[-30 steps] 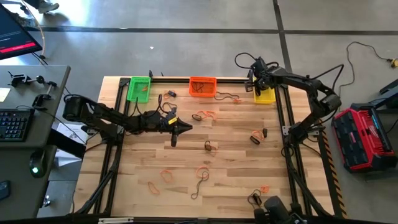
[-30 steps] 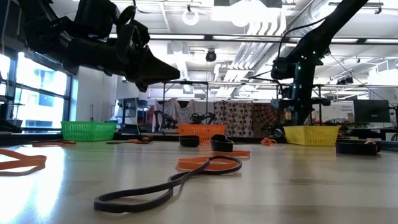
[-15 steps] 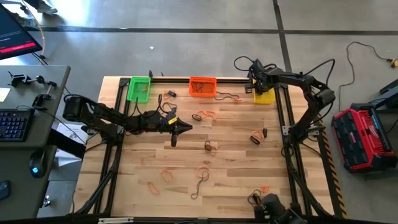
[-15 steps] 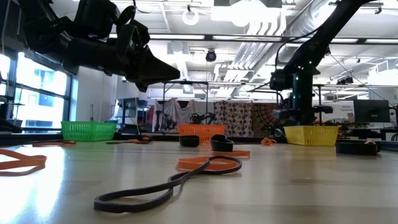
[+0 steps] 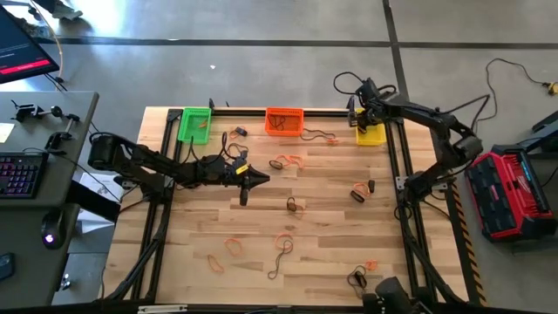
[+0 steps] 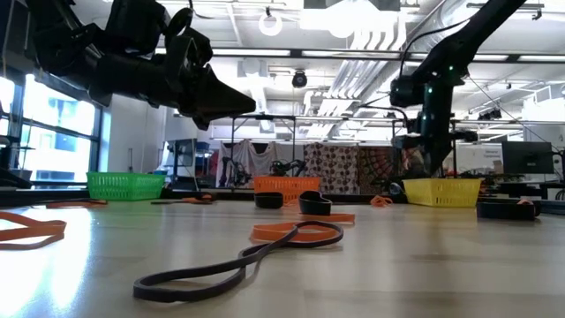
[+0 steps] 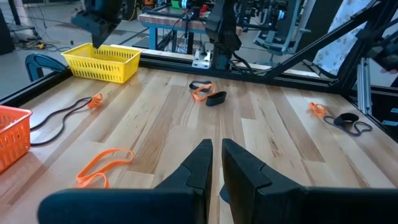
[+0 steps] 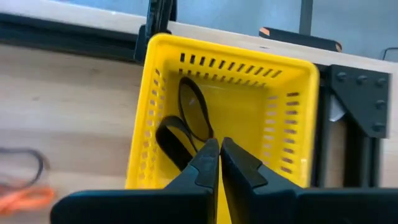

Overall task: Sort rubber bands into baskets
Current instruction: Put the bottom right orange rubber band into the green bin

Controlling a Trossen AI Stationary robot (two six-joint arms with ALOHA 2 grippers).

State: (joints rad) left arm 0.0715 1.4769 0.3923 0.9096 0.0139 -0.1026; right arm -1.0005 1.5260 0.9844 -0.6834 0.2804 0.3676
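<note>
From the low view the nearest thing is a black band (image 6: 234, 265), lying flat on the counter (image 5: 331, 253), with an orange band (image 6: 296, 232) just behind it. More bands lie scattered over the boards, none yet sorted: some orange ones (image 5: 234, 247) near the front edge, a dark one (image 5: 293, 206) at mid-counter, and a mixed pair (image 5: 359, 192) toward the right side. They lie loose, but several touch or overlap in pairs, orange with black, so not each one can be picked singly.

The left hand (image 5: 259, 180) hangs over the middle of the counter, its fingers (image 7: 202, 163) nearly pressed together with only a slit between them and nothing held. It looks parked there, central to the loose bands, waiting its turn.

At the far edge stand the three baskets in a row: green (image 5: 194, 124), orange (image 5: 284, 121), and yellow (image 5: 370, 133). The right hand (image 8: 219, 163) is right above the yellow one, fingers pressed together and empty. Two black bands (image 8: 186, 124) lie inside that basket, directly under the fingertips, so this looks like the drop spot for black ones, and the hand is moving up and away with nothing to deliver.
</note>
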